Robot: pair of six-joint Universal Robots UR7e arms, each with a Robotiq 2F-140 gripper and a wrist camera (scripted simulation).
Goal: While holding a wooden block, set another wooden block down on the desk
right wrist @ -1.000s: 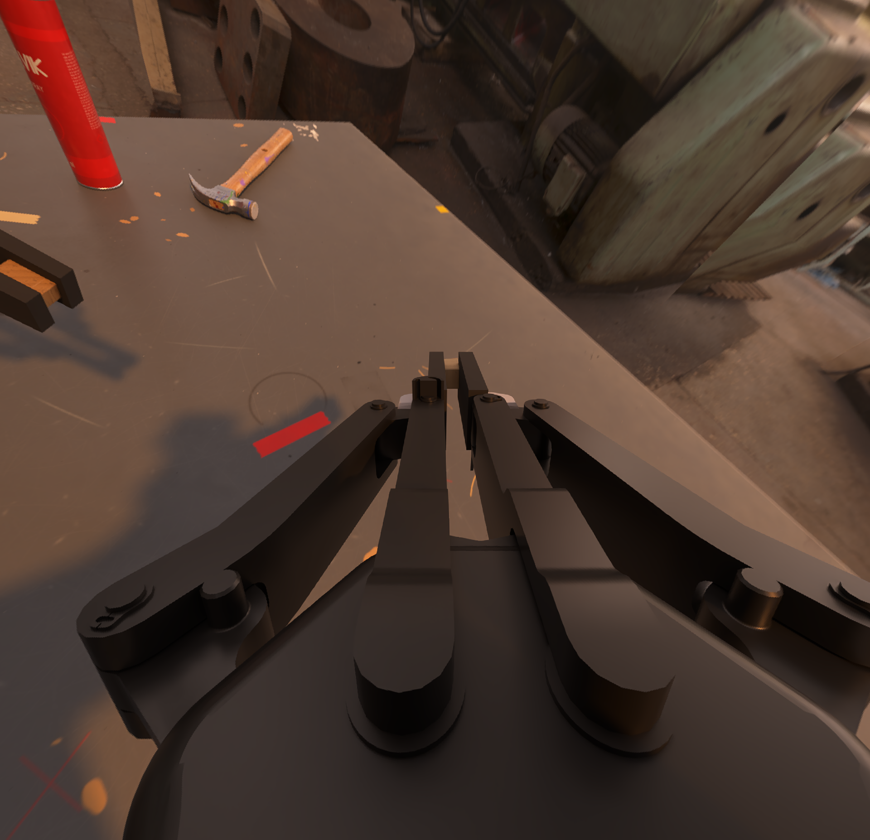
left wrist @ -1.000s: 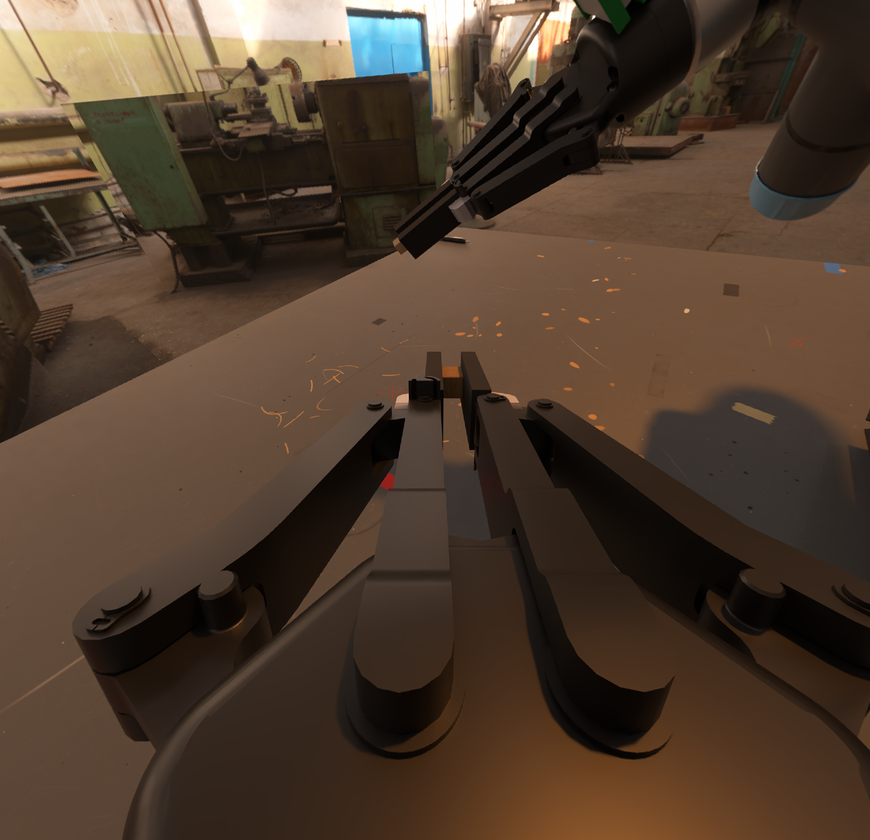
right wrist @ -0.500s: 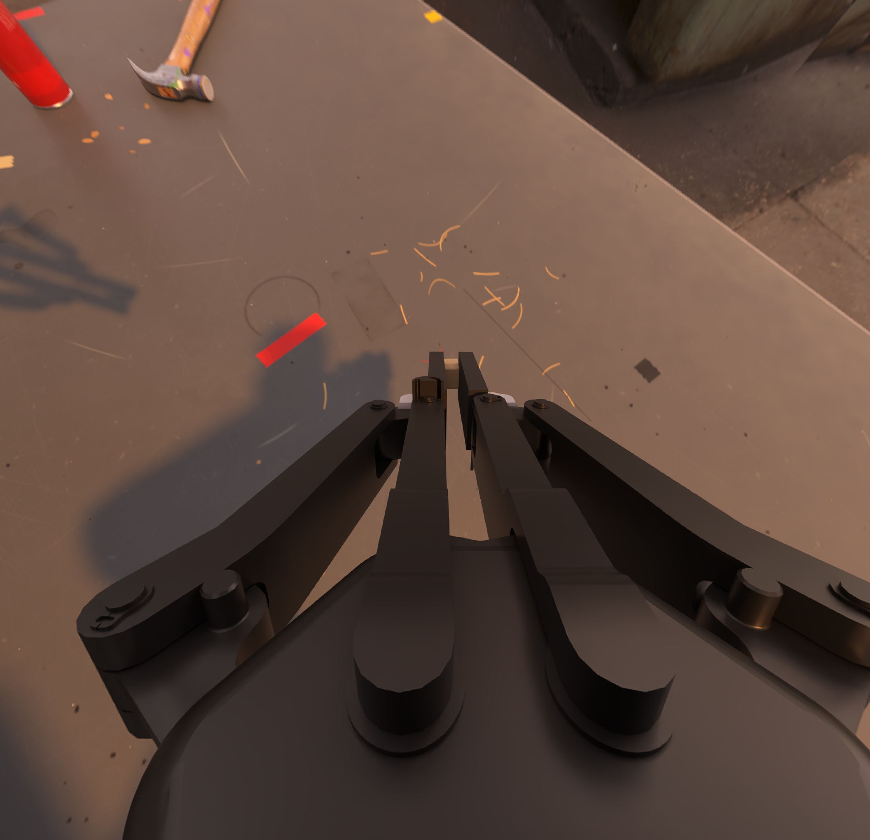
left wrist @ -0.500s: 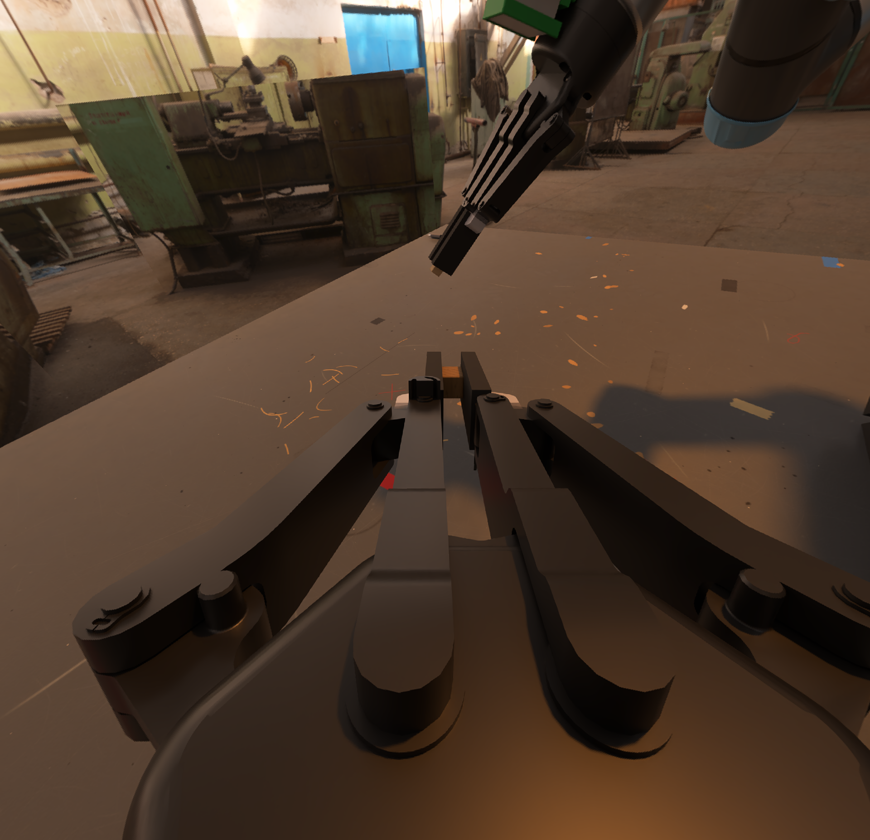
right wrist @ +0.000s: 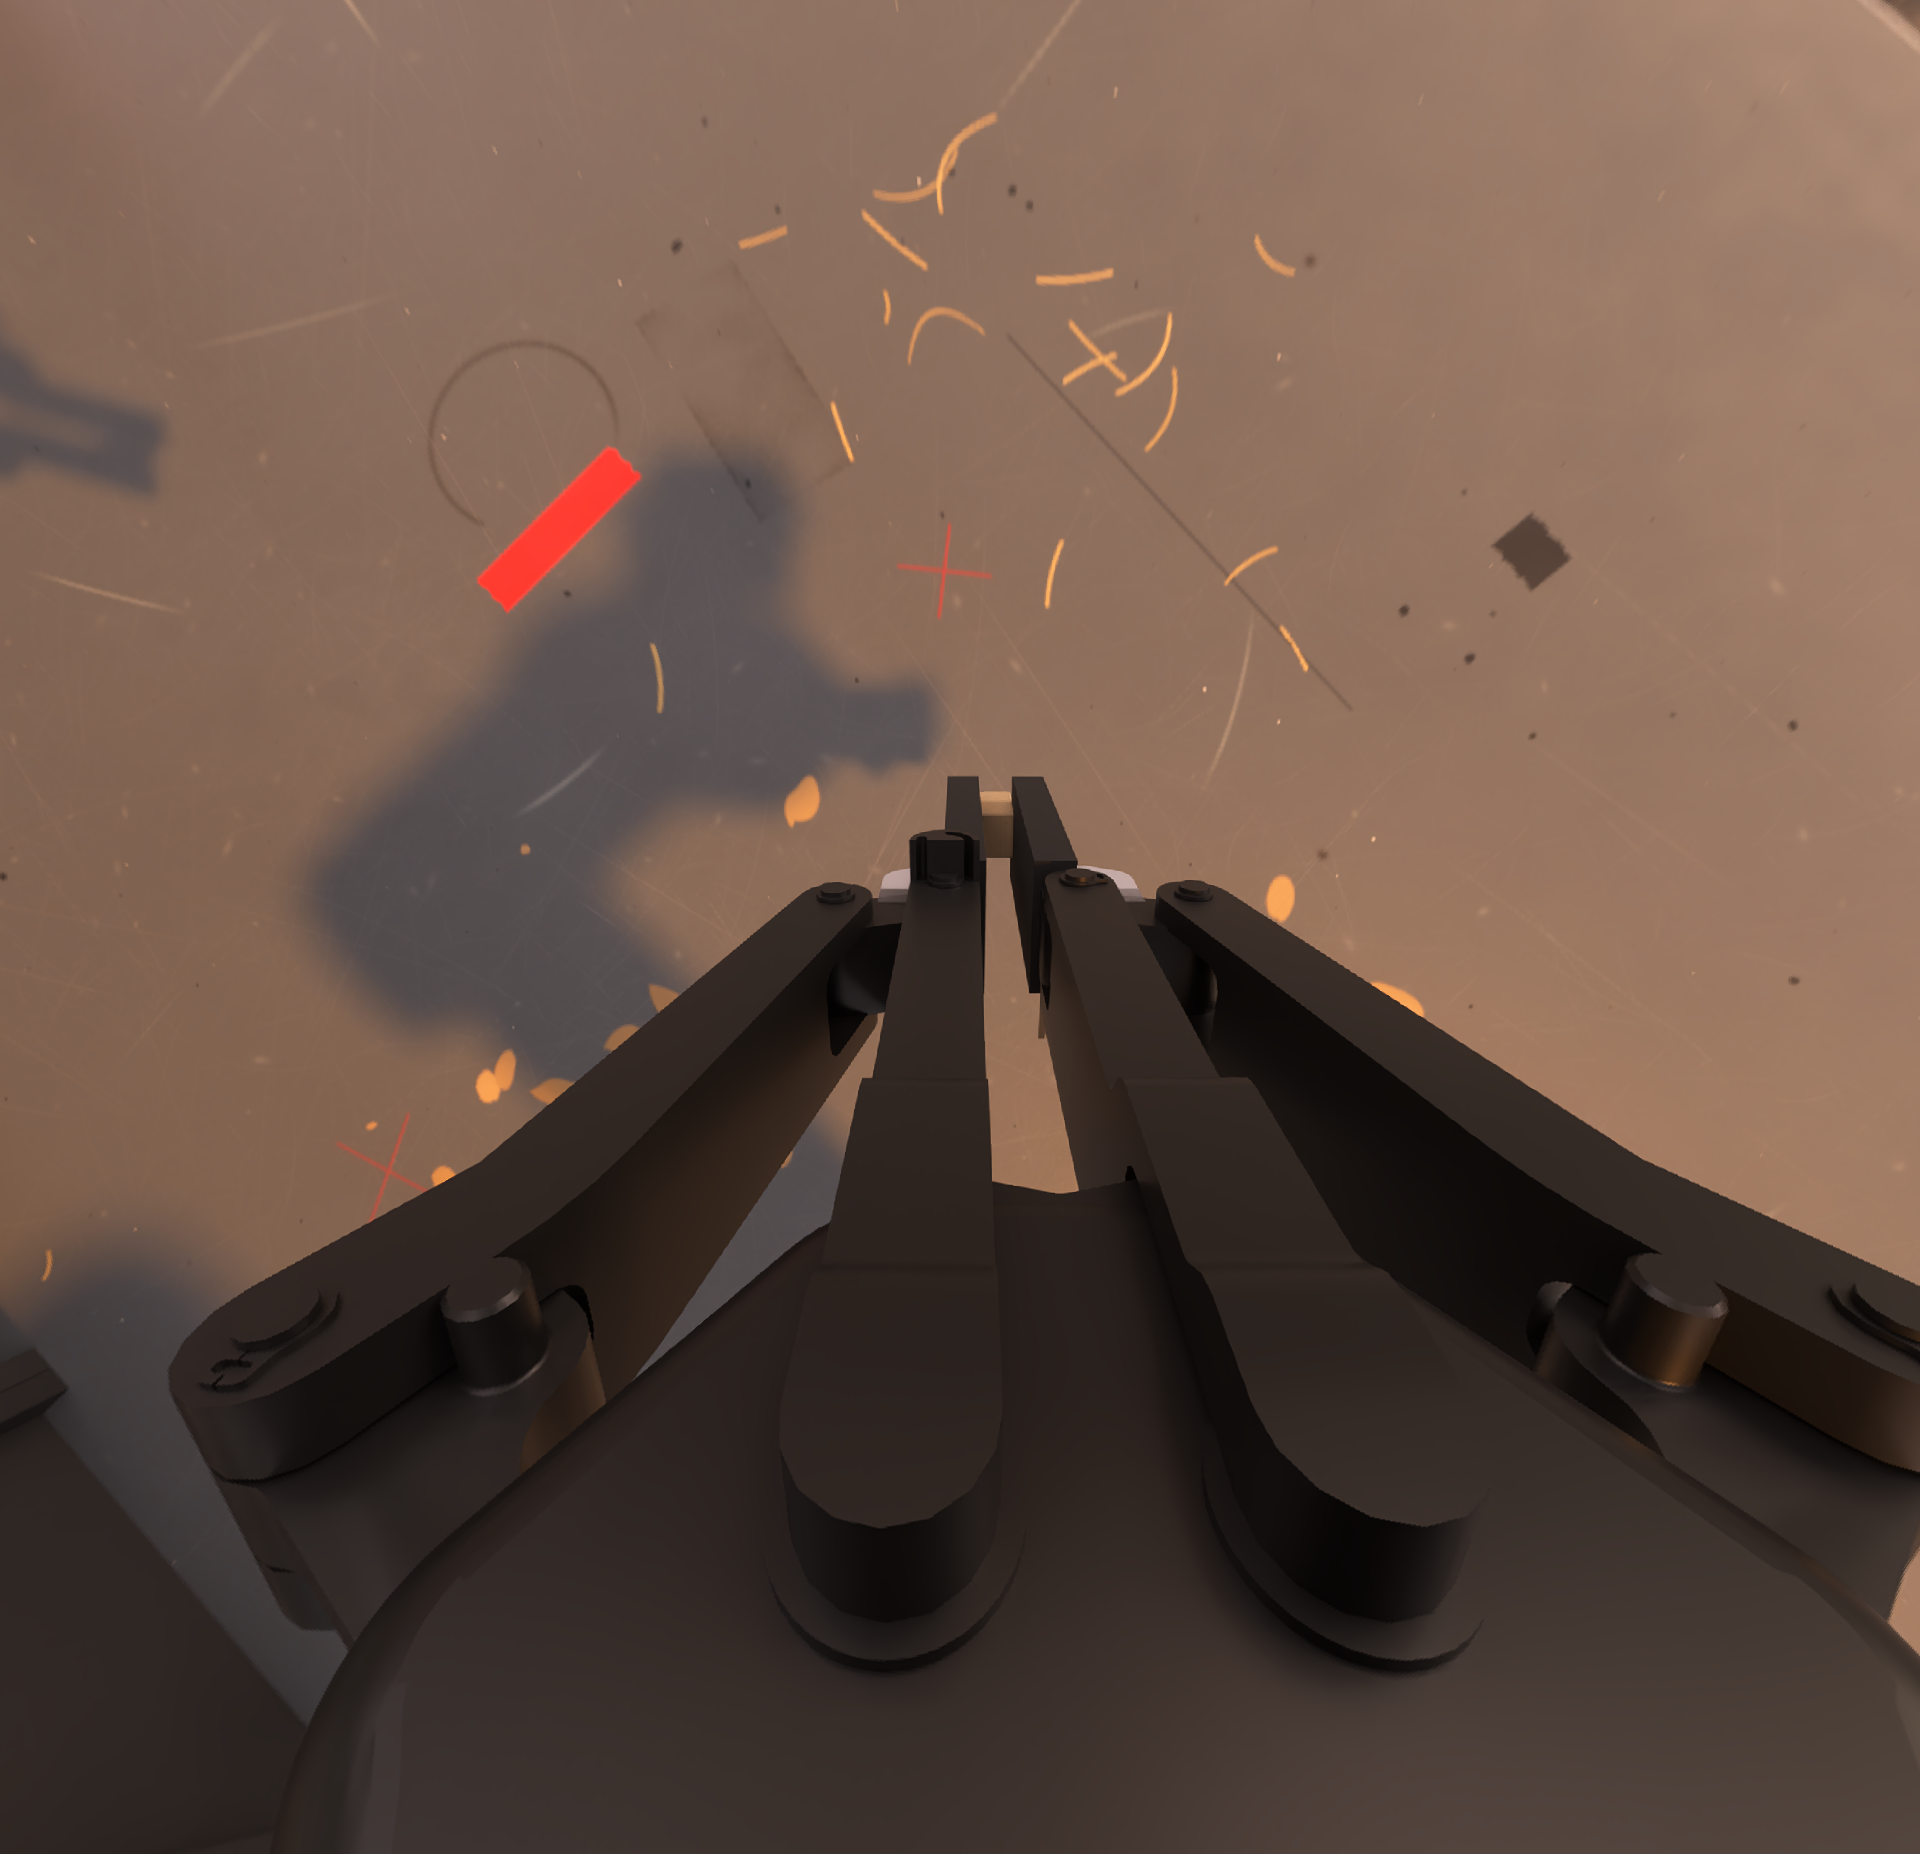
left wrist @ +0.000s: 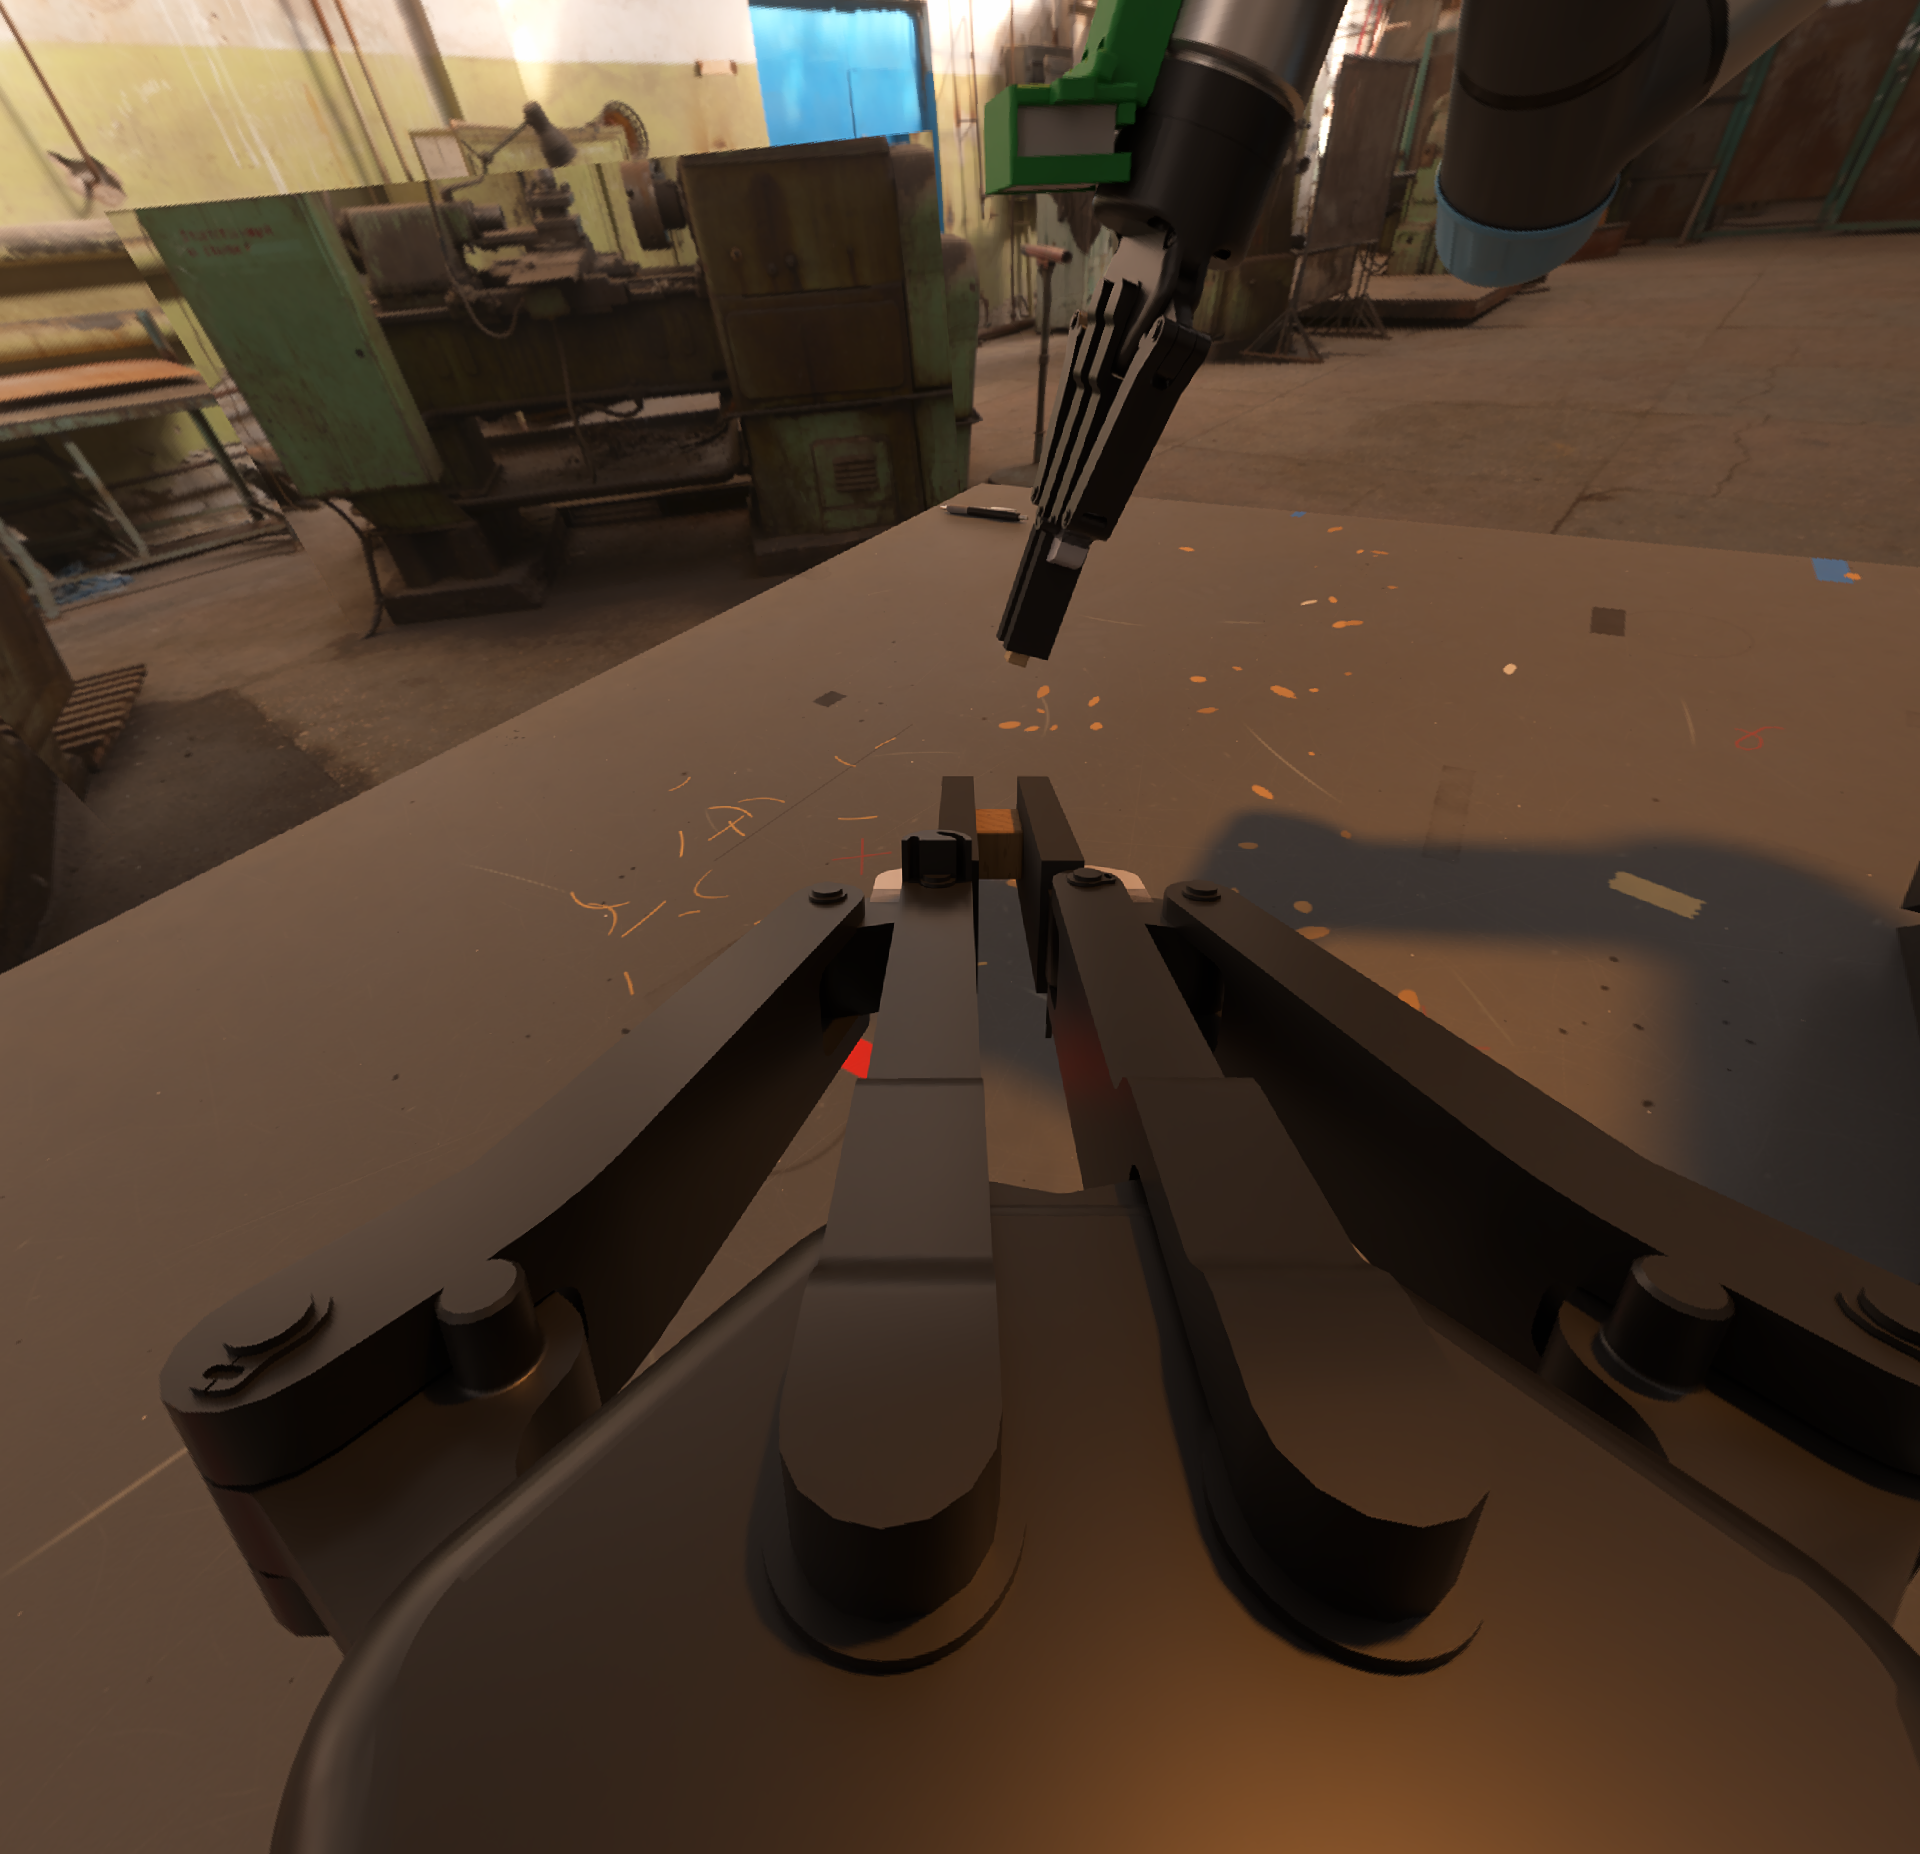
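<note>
My left gripper [left wrist: 995,817] is shut on a small brown wooden block [left wrist: 994,836] and holds it low over the brown desk [left wrist: 416,973]. My right gripper [right wrist: 995,805] is shut on a pale wooden block [right wrist: 997,817] and points steeply down at the desk [right wrist: 1455,246], above it. The right gripper also shows in the left wrist view [left wrist: 1023,646], hanging tip-down over the far part of the desk with a sliver of the pale block [left wrist: 1020,658] at its tip.
A red tape strip [right wrist: 558,528], a dark square patch [right wrist: 1530,551], a red cross mark [right wrist: 943,570] and orange shavings lie on the desk below the right gripper. A pen [left wrist: 982,512] lies at the desk's far edge. A green lathe [left wrist: 520,329] stands beyond the desk.
The right gripper has swung from slanted to nearly vertical and come lower over the desk, still shut on its block. The hammer and red can have left its view. The left gripper has not moved.
</note>
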